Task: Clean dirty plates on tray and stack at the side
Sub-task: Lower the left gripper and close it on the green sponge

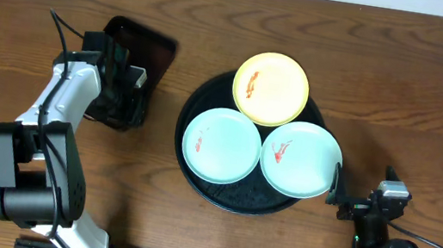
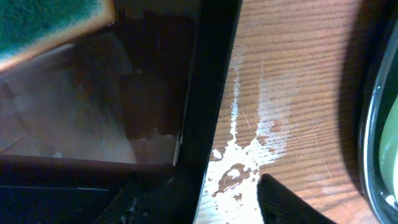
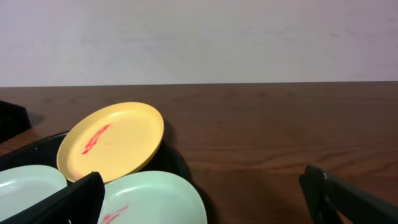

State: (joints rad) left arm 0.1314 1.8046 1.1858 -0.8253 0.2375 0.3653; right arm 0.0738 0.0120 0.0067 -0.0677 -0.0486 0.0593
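Observation:
The round black tray (image 1: 196, 181) holds three plates: a pale yellow plate (image 1: 272, 88) at the back and two pale blue-white plates (image 1: 220, 146) (image 1: 301, 159) in front, each with a red-orange smear. My right gripper (image 1: 359, 194) (image 3: 202, 204) stands open at the tray's right edge. Its left finger (image 3: 78, 200) is beside the right plate (image 3: 155, 199), and the yellow plate (image 3: 112, 143) leans behind. My left gripper (image 1: 127, 85) (image 2: 205, 205) is open over the smaller brown tray (image 2: 208, 93), with its fingers on either side of that tray's rim.
A green sponge (image 2: 43, 22) lies in the brown rectangular tray (image 1: 158, 50) at the table's left. A bright wet-looking patch (image 2: 239, 168) marks the wood beside that tray. The black tray's rim (image 2: 367, 143) shows at the far right of the left wrist view.

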